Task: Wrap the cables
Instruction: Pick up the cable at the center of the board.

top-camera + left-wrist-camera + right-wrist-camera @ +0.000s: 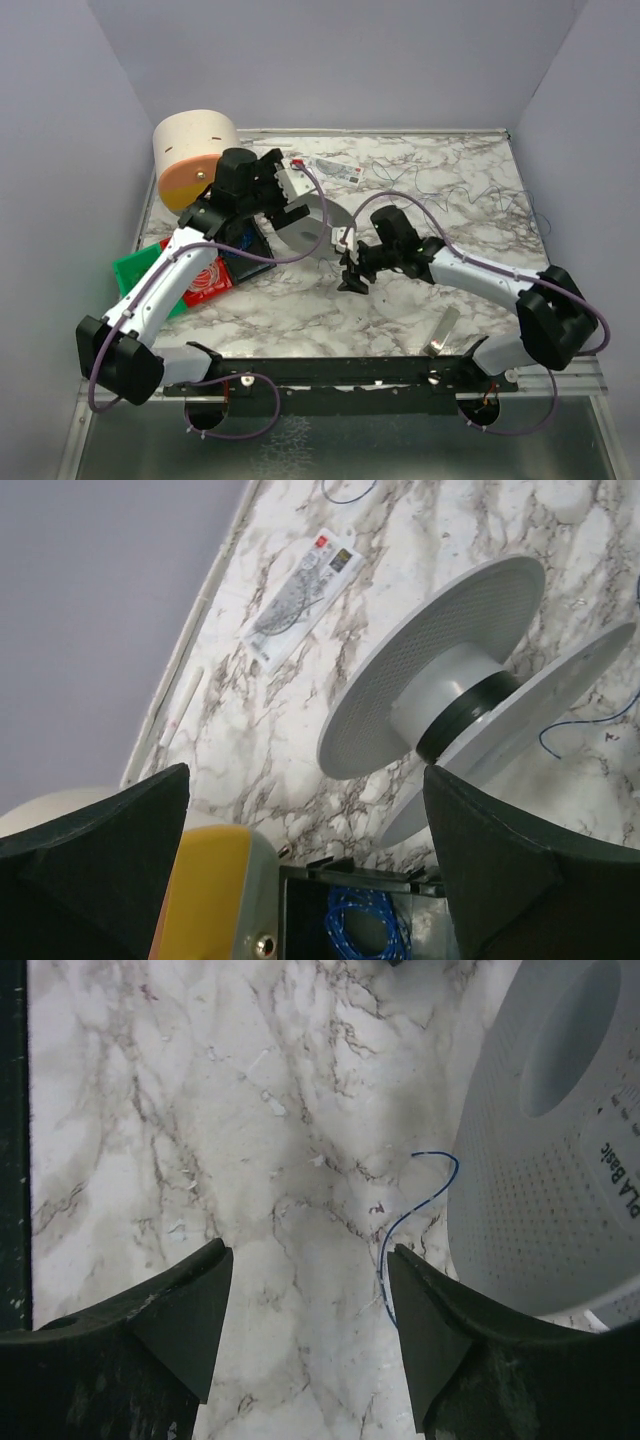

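pale grey walls (pixel 340 60) enclose a white, grey-veined marble table (pixel 300 310).

Pretty bright, soft even light from above, so the table (pixel 300 310) only gets faint fuzzy shadows under the arms (pixel 470 275). Top view is a bit soft and low-res. In the wrist shots the left claw (pixel 305 770) and right claw (pixel 308 1250) are dark and blurry up close, table behind stays sharp

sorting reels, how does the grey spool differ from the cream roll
The grey spool has wide perforated flanges and a narrow hub; the cream roll is a plain drum with an orange face. The spool lies mid-table; the roll sits back left. Both are round.
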`<move>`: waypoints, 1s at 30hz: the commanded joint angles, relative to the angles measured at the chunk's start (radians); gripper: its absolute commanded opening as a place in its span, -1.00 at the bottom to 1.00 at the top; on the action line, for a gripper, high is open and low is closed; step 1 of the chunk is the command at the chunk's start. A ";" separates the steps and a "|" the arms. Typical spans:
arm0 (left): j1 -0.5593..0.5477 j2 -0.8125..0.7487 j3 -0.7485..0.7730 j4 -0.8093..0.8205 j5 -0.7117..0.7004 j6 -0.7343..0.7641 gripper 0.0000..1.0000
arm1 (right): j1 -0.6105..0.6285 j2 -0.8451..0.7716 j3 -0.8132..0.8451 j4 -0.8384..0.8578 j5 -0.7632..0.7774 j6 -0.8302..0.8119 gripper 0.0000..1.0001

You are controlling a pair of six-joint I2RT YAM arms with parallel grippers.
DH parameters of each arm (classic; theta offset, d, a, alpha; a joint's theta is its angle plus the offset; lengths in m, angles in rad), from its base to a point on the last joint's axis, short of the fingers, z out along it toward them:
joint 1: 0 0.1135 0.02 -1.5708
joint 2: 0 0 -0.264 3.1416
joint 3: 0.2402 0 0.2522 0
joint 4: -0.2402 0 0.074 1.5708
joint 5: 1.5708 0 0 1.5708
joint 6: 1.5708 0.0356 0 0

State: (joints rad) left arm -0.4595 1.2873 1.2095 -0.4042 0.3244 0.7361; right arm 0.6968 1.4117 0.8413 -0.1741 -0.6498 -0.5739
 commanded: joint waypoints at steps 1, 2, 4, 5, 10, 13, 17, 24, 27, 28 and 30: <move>0.037 -0.085 -0.080 0.070 -0.074 -0.069 0.98 | 0.029 0.107 0.019 0.146 0.181 0.126 0.35; 0.044 -0.102 -0.107 0.081 -0.093 -0.074 0.98 | 0.033 0.133 0.032 0.154 0.214 0.137 0.34; 0.060 -0.144 -0.162 0.099 -0.123 -0.080 0.98 | 0.036 0.180 0.061 0.159 0.271 0.158 0.33; 0.066 -0.160 -0.190 0.106 -0.135 -0.080 0.98 | 0.036 0.200 0.075 0.160 0.290 0.166 0.32; 0.077 -0.219 -0.289 0.123 -0.149 -0.087 0.99 | 0.043 0.283 0.112 0.205 0.363 0.210 0.30; 0.079 -0.239 -0.316 0.136 -0.145 -0.093 0.98 | 0.054 0.325 0.134 0.208 0.397 0.222 0.29; 0.079 -0.241 -0.323 0.137 -0.137 -0.091 0.98 | 0.059 0.369 0.159 0.207 0.426 0.224 0.27; 0.079 -0.240 -0.321 0.134 -0.118 -0.090 0.98 | 0.065 0.433 0.179 0.152 0.386 0.236 0.17; 0.079 -0.235 -0.321 0.134 -0.107 -0.088 0.99 | 0.065 0.441 0.179 0.142 0.392 0.241 0.01; 0.078 -0.233 -0.321 0.134 -0.103 -0.088 0.99 | 0.065 0.439 0.180 0.141 0.395 0.242 -0.12; 0.078 -0.229 -0.320 0.134 -0.100 -0.087 0.98 | 0.065 0.431 0.180 0.131 0.398 0.244 -0.44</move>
State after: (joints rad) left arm -0.3859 1.0657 0.8913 -0.2848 0.1974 0.6571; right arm 0.7532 1.8301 1.0080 0.0010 -0.2687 -0.3428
